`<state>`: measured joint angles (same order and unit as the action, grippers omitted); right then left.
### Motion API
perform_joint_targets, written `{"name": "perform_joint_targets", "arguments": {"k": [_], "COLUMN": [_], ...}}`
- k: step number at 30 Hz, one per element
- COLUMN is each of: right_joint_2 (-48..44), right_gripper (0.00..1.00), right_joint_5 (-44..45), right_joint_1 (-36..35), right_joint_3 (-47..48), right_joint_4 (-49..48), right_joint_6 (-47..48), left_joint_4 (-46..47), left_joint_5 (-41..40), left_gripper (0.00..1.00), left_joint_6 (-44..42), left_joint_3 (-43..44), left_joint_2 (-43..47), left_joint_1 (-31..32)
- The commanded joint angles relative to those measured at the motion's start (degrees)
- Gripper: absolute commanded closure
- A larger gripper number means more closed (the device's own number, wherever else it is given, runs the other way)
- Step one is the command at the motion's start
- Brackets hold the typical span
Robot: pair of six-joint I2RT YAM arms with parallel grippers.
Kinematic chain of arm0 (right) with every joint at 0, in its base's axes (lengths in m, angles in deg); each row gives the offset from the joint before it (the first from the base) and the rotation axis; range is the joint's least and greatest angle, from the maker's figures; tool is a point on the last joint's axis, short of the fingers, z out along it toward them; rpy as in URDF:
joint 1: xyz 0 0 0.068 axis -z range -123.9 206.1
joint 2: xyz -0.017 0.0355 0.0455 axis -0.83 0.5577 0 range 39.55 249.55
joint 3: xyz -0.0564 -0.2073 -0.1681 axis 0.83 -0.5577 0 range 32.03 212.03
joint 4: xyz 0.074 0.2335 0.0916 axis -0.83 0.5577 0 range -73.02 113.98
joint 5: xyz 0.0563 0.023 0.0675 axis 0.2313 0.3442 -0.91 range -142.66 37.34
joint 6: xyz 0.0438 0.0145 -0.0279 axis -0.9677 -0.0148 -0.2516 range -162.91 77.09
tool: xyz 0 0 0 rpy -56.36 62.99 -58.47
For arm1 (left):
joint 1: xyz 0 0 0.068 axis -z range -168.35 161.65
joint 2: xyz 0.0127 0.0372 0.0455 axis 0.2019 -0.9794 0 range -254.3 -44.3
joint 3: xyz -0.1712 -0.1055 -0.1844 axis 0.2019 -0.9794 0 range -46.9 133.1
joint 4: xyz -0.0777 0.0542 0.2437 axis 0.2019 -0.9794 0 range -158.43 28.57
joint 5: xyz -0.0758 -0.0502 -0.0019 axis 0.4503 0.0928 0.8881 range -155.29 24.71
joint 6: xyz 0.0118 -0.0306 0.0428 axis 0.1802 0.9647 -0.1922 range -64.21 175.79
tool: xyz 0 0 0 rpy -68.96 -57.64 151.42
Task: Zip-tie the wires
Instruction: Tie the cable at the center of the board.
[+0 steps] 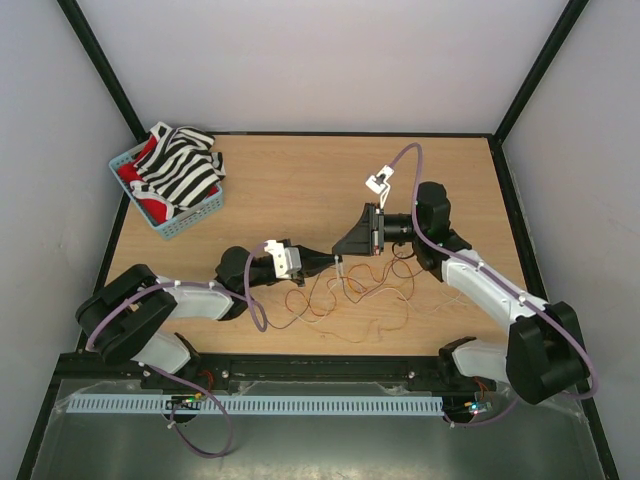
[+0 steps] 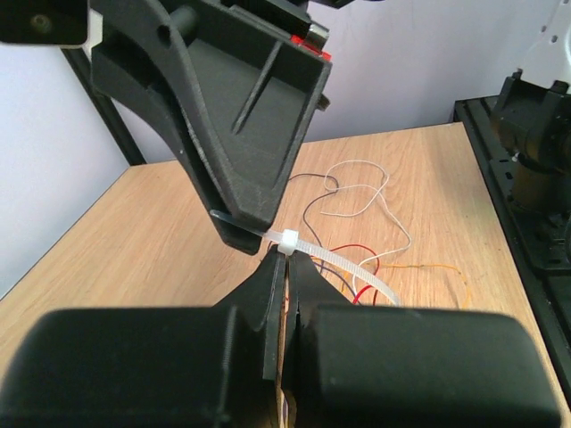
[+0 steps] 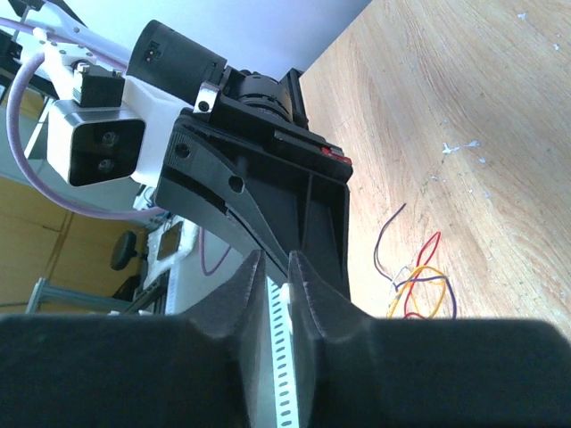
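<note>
The wires (image 1: 352,298) lie in a loose tangle on the wooden table, just in front of where both grippers meet. In the left wrist view my left gripper (image 2: 287,257) is shut, with thin coloured strands in the slit between its fingers. The zip tie (image 2: 343,261) has its square head resting on those fingertips. Its strip runs down to the right over the red and white wires (image 2: 359,191). Its other end reaches into my right gripper (image 2: 239,230). My right gripper (image 3: 275,264) stands slightly open, with a white bit of zip tie (image 3: 287,287) against one finger. More wires (image 3: 419,287) lie below it.
A blue basket (image 1: 186,228) holding striped black-and-white cloth (image 1: 182,165) sits at the table's far left corner. Black frame posts and white walls close in the table. A white slotted rail (image 1: 260,405) runs along the near edge between the arm bases.
</note>
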<state>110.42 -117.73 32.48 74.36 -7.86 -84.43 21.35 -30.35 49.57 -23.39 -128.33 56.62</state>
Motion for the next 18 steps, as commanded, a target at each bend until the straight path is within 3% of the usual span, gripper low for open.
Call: {"name": "perform_joint_targets", "arguments": {"k": [1,4,10,18], "right_joint_2": [-2.46,-2.74,-2.96,-1.43], "right_gripper": [0.67,0.58,0.56,0.71], "right_joint_5": [0.19,0.90,0.96,1.64], "right_joint_1": [0.11,0.06,0.05,-1.06], "right_joint_3": [0.37,0.49,0.25,0.33], "right_joint_4": [1.70,4.87,5.93,5.71], "right_joint_6": [1.67,3.64,4.29,4.31], "left_joint_4": [2.03,2.03,2.03,2.03], "left_joint_5": [-1.88,-1.24,-0.54,-0.61], "left_gripper": [1.00,1.00,1.00,1.00], "left_joint_6": [-1.27,-1.46,-1.10,-0.58], "left_joint_3": [-0.84,-0.79,-0.53,-0.43], "left_joint_2": [0.97,0.38,-0.15,-0.49], "left_joint_1": [-0.17,-0.16,-0.27,-0.31]}}
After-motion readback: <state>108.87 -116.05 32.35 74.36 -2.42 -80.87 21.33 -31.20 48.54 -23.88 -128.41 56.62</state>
